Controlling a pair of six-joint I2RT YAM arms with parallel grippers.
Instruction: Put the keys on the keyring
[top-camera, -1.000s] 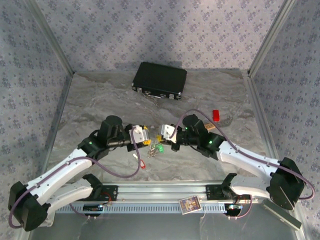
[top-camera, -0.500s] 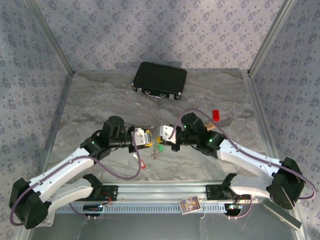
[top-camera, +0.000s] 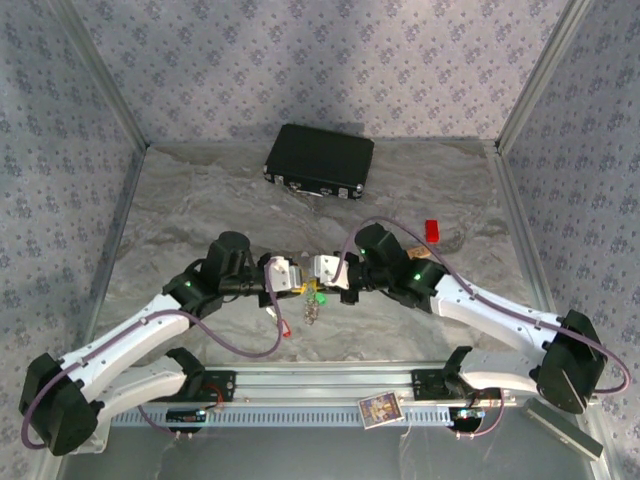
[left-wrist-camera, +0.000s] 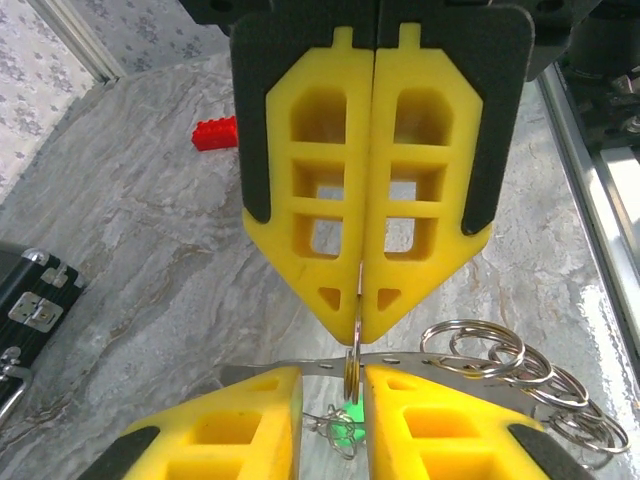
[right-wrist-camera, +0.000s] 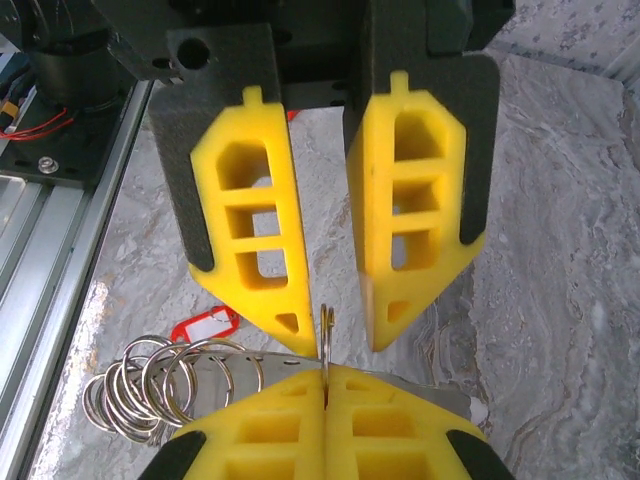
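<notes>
The keyring (right-wrist-camera: 326, 335) stands edge-on, and my right gripper (right-wrist-camera: 325, 378) is shut on its lower edge. My left gripper (left-wrist-camera: 333, 385) faces it with jaws open, one finger on each side of the keyring (left-wrist-camera: 352, 372), which is close to the right finger (left-wrist-camera: 450, 420). In the top view the left gripper (top-camera: 292, 279) and right gripper (top-camera: 316, 275) meet tip to tip at mid-table. The key with the green tag (top-camera: 321, 297) lies just below them, its green tag (left-wrist-camera: 350, 428) showing among small wire loops. The key with the red tag (top-camera: 283, 325) lies nearer the left arm, its red tag (right-wrist-camera: 205, 327) flat on the table.
A flat metal strip with holes carries several spare rings (left-wrist-camera: 520, 375) beside the fingertips; the same rings (right-wrist-camera: 150, 385) show low left in the right wrist view. A black case (top-camera: 320, 160) sits at the back, a red block (top-camera: 432, 230) at the right. Metal rails border the table.
The right gripper has come left toward the left gripper, closing the gap between them. The left jaws have narrowed around the keyring. The keys on the table have stayed put.
</notes>
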